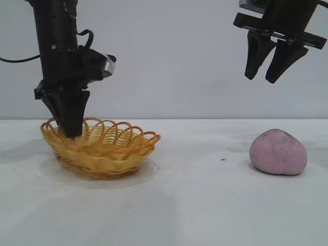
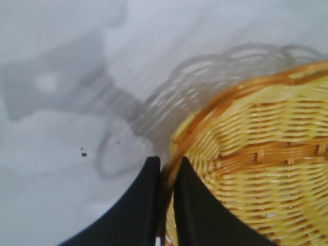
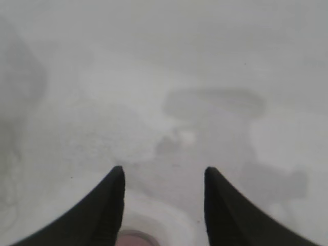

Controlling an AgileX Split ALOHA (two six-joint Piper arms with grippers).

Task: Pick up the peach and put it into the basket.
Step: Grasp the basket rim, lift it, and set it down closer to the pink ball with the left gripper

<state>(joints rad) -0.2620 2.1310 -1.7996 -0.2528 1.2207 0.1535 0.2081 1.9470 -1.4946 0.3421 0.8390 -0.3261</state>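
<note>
The peach lay on the table almost straight below the right gripper, which hung high above it with its fingers spread and nothing between them. In the right wrist view only a sliver of the peach showed, just behind the gap between the fingers. It sat squat, its wider axis along the table, so the fingers would likely have to drop straight down to straddle it. The right arm was clearly the nearer; the peach lay well apart from the left gripper. That gripper's fingers were pinched on the rim of the basket, holding it at its left end. There was one peach and one basket.
</note>
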